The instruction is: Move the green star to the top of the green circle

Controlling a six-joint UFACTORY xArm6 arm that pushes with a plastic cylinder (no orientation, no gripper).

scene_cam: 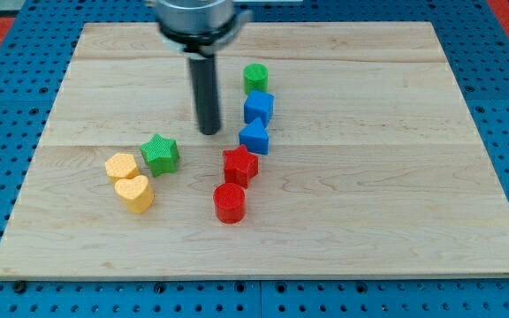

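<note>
Likely my tip (pixel 209 132), bare rod without fingers, hovers between green star (pixel 160 153) and blue cube (pixel 258 108) below green circle (pixel 255 77).

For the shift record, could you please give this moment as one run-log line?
my tip: between green star and blue blocks | green star: lower left of tip, untouched | green circle: upper right

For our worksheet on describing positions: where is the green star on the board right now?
The green star sits left of the board's centre, just up-right of the two yellow blocks, with my tip up to its right and not touching it.
</note>
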